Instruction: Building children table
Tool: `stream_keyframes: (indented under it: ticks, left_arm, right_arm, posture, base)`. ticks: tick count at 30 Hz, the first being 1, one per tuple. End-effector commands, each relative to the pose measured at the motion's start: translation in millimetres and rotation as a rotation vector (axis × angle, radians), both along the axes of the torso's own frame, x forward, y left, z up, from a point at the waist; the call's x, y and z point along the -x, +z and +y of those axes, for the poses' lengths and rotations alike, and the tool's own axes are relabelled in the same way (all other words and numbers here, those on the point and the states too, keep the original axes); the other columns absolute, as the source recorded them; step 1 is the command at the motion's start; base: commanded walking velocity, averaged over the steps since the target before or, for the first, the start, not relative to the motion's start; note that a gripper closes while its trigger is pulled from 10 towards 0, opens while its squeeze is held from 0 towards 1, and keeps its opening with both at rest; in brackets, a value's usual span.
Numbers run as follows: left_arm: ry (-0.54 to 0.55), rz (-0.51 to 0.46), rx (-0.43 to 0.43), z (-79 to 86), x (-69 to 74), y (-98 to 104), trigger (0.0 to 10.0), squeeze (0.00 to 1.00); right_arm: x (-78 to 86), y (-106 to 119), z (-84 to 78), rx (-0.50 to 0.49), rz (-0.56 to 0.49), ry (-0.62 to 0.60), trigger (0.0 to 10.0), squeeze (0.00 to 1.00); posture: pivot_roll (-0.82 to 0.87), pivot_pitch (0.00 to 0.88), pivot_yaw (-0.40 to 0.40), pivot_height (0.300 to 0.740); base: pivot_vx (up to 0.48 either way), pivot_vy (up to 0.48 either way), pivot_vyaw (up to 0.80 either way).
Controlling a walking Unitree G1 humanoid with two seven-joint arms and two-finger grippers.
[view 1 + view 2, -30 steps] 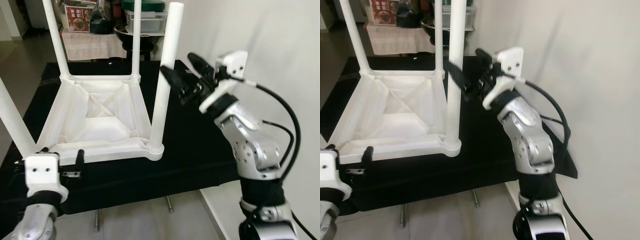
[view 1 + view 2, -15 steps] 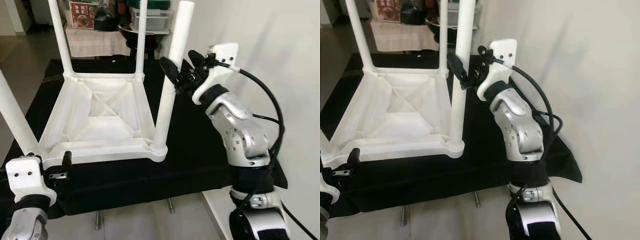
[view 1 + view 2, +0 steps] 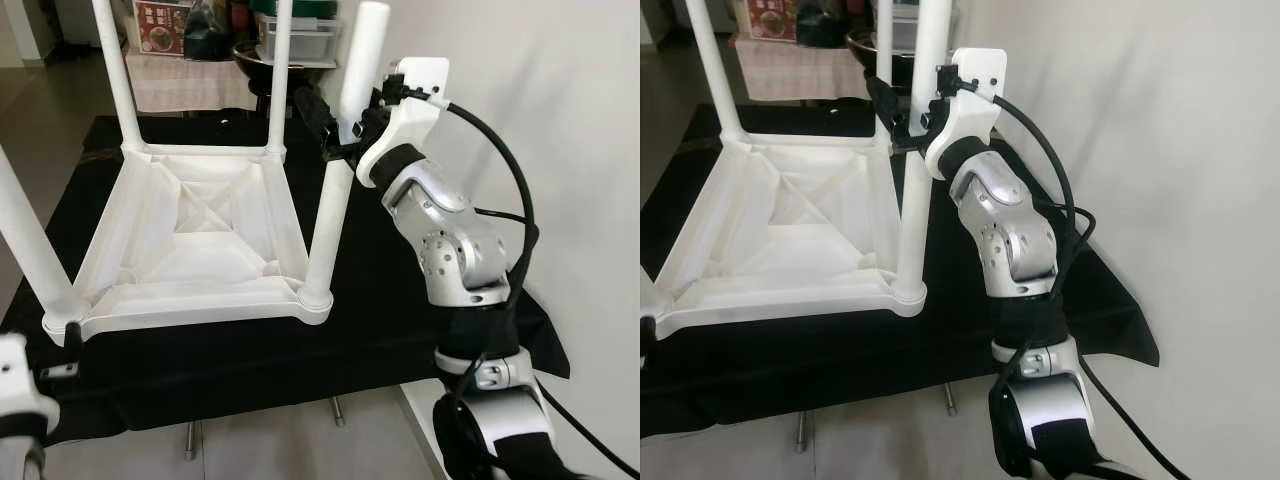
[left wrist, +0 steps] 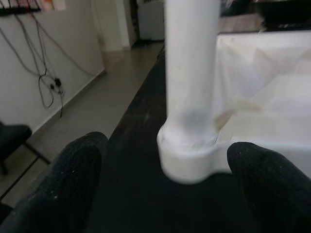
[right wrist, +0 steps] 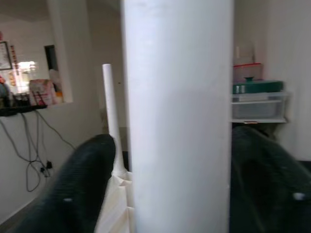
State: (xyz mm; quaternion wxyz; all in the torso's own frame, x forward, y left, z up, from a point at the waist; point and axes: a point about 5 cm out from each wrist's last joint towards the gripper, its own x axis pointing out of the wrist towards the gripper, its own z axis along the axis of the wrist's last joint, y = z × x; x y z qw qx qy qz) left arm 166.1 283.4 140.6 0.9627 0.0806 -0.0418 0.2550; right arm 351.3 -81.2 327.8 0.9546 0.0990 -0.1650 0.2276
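Closing in over the last second, the right hand point(image 3: 335, 125) now straddles the upper part of the near-right leg point(image 3: 340, 160), fingers point(image 5: 80, 191) apart on either side and not yet pressing it. That leg stands upright, its long axis vertical, at the near right corner of the upturned white table point(image 3: 190, 235) on the black-draped surface point(image 3: 400, 300). Down at the near left edge, the left hand point(image 4: 165, 194) moves with fingers spread before the near-left leg point(image 3: 30, 250). Neighbouring legs point(image 3: 278, 75) crowd the far side.

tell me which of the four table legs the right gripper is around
The near right leg, standing at the table's front corner on the robot's right. The right gripper has one black finger on each side of it; the other three legs stand free.
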Motion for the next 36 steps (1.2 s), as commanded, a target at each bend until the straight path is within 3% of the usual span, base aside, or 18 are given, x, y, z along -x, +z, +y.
stream_keyframes:
  ticks: [1, 2, 16, 26, 32, 33, 34, 35, 36]
  left_arm:
    - [0.005, -0.003, 0.009, -1.3, 0.7, -3, 10.0, 0.0]
    - [0.01, -0.004, 0.014, -0.9, 2.8, -6, 10.0, 0.0]
    - [0.014, -0.03, -0.05, 20.6, -4.6, -2, 10.0, 0.0]
    - [-0.034, -0.082, -0.085, 30.0, -25.8, 13, 10.0, 0.0]
    - [-0.096, -0.054, -0.097, 31.9, -45.5, 12, 10.0, 0.0]
    - [-0.13, -0.061, -0.071, 30.7, -50.3, 10, 10.0, 0.09]
    - [-0.151, -0.07, -0.052, 29.8, -53.2, 10, 10.0, 0.09]
    - [-0.186, -0.078, -0.032, 27.7, -57.6, 10, 10.0, 1.0]
    - [-0.186, -0.078, -0.032, 27.7, -57.6, 10, 10.0, 1.0]
  right_arm:
    - [-2.4, 0, -1.3, -0.001, 0.018, -0.012, 1.5, 0.0]
    - [-3.5, 0, -2.0, 0.0, 0.024, -0.016, 0.0, 0.0]
    - [-3.8, -2, -0.6, 0.0, 0.045, -0.008, 0.0, 0.0]
    - [-2.7, -3, 1.0, 0.007, 0.056, 0.0, 0.0, 0.0]
    - [-0.2, -1, 3.4, -0.004, 0.055, 0.016, 0.0, 0.0]
    - [0.4, -1, 3.9, -0.008, 0.054, 0.019, 0.0, 0.0]
    - [0.7, 0, 4.2, -0.01, 0.053, 0.021, 0.0, 0.0]
    - [1.2, 0, 4.6, -0.01, 0.053, 0.022, 0.0, 0.0]
    - [1.2, 0, 4.6, -0.01, 0.053, 0.022, 0.0, 0.0]
  posture:
    - [-0.06, 0.02, -0.149, 0.74]
    - [-0.06, 0.02, -0.154, 0.74]
    - [-0.07, 0.017, -0.16, 0.74]
    - [-0.08, 0.022, -0.161, 0.74]
    - [-0.08, 0.031, -0.159, 0.74]
    - [-0.09, 0.034, -0.158, 0.74]
    - [-0.09, 0.034, -0.158, 0.74]
    - [-0.09, 0.038, -0.157, 0.74]
    - [-0.09, 0.038, -0.157, 0.74]
  base:
    - [0.0, 0.0, 0.0]
    - [0.0, 0.0, 0.0]
    - [0.0, 0.0, 0.0]
    - [0.0, 0.0, 0.0]
    - [0.0, 0.0, 0.0]
    - [0.0, 0.0, 0.0]
    - [0.0, 0.0, 0.0]
    - [0.0, 0.0, 0.0]
    - [0.0, 0.0, 0.0]
